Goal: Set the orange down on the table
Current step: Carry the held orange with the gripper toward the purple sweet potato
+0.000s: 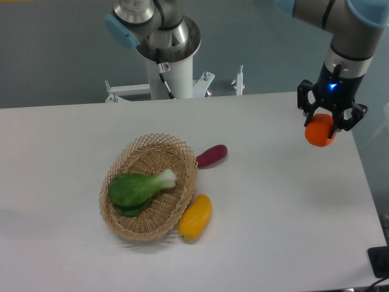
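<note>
Nearest the camera, a yellow oblong fruit (pixel 195 216) lies on the white table (pixel 285 231), touching or just beside the near right rim of a woven wicker basket (pixel 124 222). Only one thing sits in the basket: a leafy green vegetable (pixel 138 187) with a pale stalk pointing right, lying across the middle. Just beyond the basket's far right rim rests a purple oblong vegetable (pixel 211 156), on the table and not in the basket.

Farther back and well to the right, the gripper (pixel 329 120) hangs from the arm with its dark fingers closed around the orange (pixel 320 131), gripping its upper half while the lower half bulges out below. It appears to be held above the table near the right edge, well apart from the basket and the other produce; it is not touching the surface.

As a judgement, the orange should be light and fairly firm, with a smooth rounded skin that could slip or roll. A hold across its widest part suits it best, with moderate pressure so the skin is not bruised. Because it is round, it may roll once let go, and the table edge is close on that side, so a low, gentle release is called for.
</note>
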Controlling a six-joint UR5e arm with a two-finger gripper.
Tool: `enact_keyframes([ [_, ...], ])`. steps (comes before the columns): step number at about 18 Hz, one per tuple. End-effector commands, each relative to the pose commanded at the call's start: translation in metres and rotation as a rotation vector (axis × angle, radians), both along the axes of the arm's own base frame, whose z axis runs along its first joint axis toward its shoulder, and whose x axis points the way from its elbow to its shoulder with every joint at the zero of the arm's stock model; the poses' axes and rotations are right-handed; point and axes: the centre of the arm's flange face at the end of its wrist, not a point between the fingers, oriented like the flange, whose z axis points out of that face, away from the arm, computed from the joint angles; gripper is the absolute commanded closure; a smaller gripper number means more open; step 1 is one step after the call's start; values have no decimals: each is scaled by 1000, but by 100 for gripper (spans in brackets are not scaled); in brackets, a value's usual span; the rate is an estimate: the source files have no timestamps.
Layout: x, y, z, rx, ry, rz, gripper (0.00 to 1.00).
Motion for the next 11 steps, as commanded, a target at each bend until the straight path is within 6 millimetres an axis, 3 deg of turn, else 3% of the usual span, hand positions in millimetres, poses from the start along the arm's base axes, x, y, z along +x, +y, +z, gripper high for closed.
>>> enact_keyframes([
  [11,7,7,-10,2,-25,18,59],
])
